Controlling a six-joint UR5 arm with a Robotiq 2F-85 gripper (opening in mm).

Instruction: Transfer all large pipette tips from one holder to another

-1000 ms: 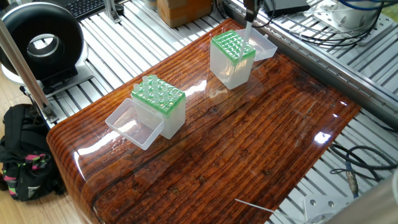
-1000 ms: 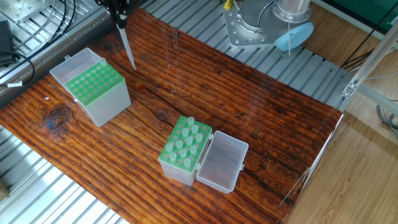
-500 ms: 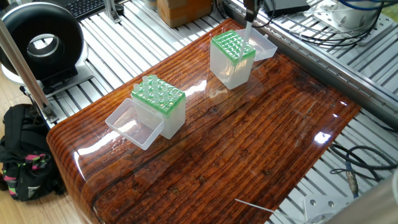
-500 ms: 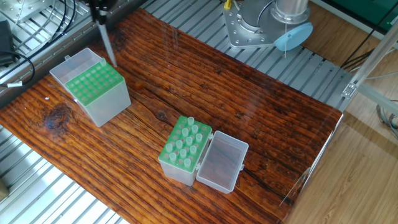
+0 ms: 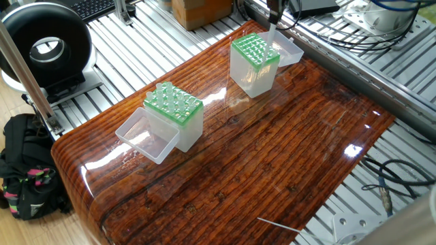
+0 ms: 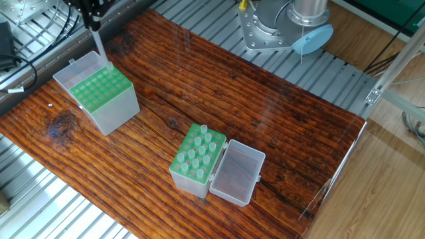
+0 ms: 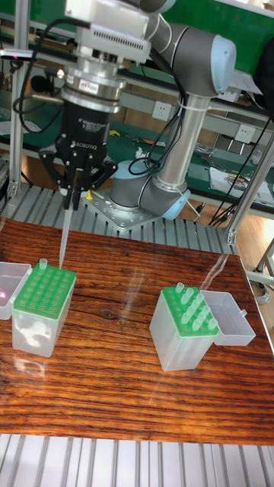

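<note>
The end effector (image 7: pixel 70 199), closed on a large pipette tip (image 7: pixel 64 236), had moved toward 9 o'clock over the receiving holder (image 6: pixel 101 89), ready for insertion

Wooden table (image 5: pixel 272 170), black backpack (image 5: pixel 24 167), cardboard box (image 5: pixel 201 10), keyboard (image 5: pixel 95 7), cables (image 5: pixel 398 184)

End effector (image 7: pixel 70 199) points down — fingers closed.

You get bright, even overhead light, white glare streaks on the glossy wooden table (image 5: pixel 286 170) toward 4 o'clock in one fixed view, soft faint shadows, sharp focus throughout, straight edges, tall fixed view slightly dimmer.
</note>
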